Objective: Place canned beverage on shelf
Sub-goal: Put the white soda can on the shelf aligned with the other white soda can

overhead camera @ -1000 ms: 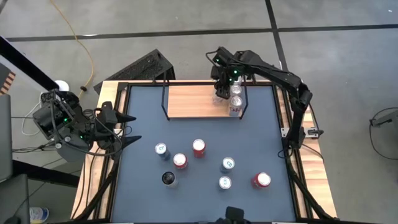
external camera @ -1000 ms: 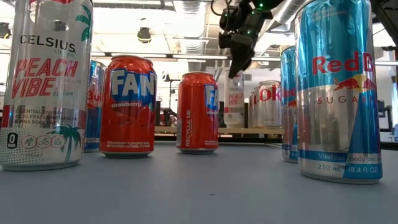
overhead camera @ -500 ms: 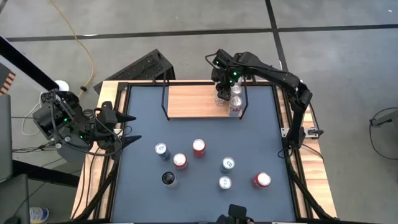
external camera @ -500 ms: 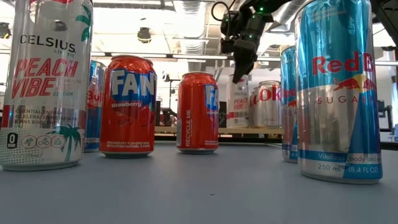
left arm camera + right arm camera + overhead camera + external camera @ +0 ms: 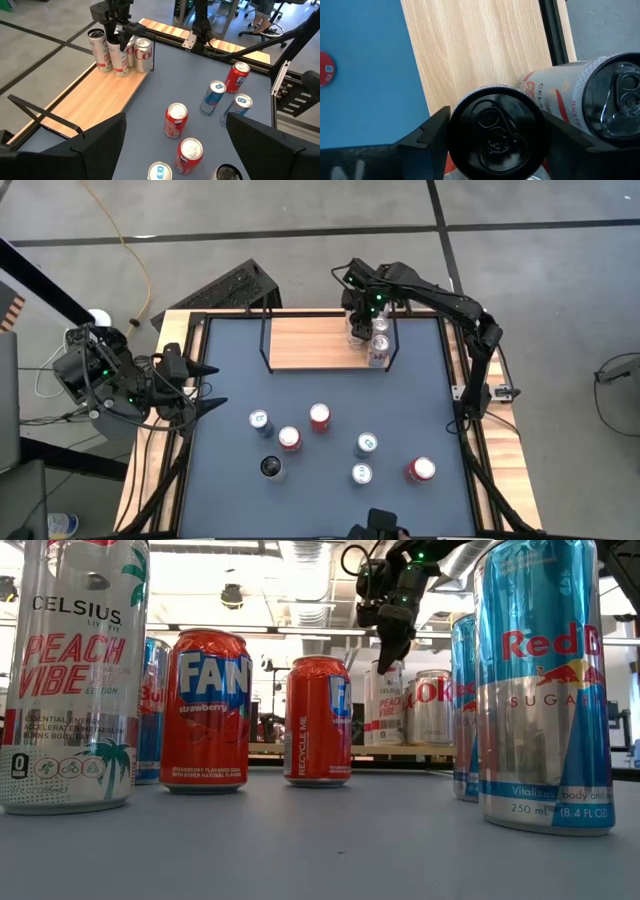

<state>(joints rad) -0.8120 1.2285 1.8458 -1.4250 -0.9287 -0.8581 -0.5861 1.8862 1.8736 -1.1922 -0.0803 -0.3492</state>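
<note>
Celsius Peach Vibe can point(image 5: 386, 705), black-lidded: now seen set upright on the shelf point(image 5: 310, 342) at its right end beside two cans already there, the right gripper point(image 5: 357, 320) widened since a moment ago, fingers loosely flanking it; placement judged nearly complete; left gripper point(image 5: 205, 387) idle, open, left of the shelf.

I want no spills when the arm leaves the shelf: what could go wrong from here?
1. The right gripper sits low over the middle can, which stands with hardly any gap showing to the Celsius can and the Coke can on the shelf. A sideways retreat may knock a neighbour over.
2. If the gripper rises before it has fully let go, it could lift or tip the middle can.
</note>
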